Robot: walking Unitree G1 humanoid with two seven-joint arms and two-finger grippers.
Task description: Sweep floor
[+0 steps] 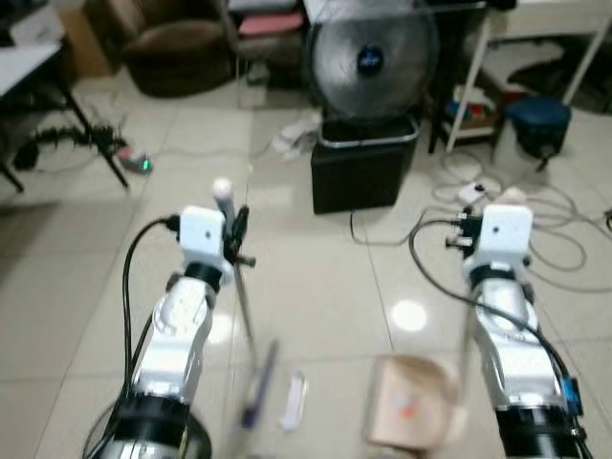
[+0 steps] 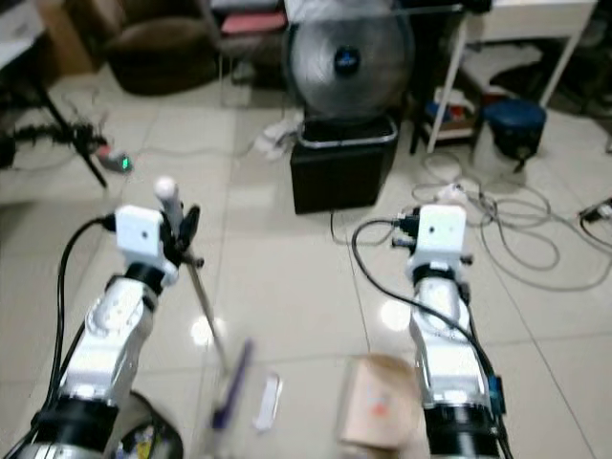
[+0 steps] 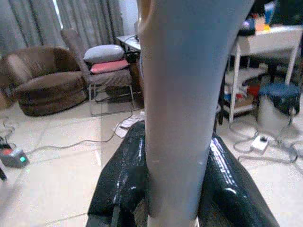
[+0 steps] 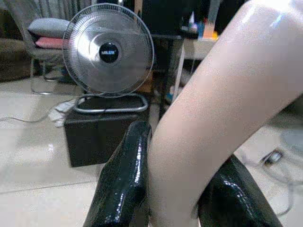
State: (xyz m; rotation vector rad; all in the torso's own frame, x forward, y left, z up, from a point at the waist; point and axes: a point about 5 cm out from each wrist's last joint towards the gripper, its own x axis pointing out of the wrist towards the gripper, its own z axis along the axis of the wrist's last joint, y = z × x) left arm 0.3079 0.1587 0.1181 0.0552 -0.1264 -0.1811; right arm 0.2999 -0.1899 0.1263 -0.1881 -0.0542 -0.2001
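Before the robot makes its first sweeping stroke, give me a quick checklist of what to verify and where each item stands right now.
1. Left gripper shut on the broom handle: ok, its jaws press the pale handle from both sides.
2. Right gripper shut on the dustpan handle: ok, the beige handle sits between the jaws.
3. Dustpan low near the floor: ok, though blurred.
4. Broom head in contact with the floor: cannot tell, the shaft blurs out lower down.
5. Path ahead free of obstacles: not ok, the black box with the fan stands ahead, and cables lie on the tiles at the right.
6. Dirt to sweep located: cannot tell.
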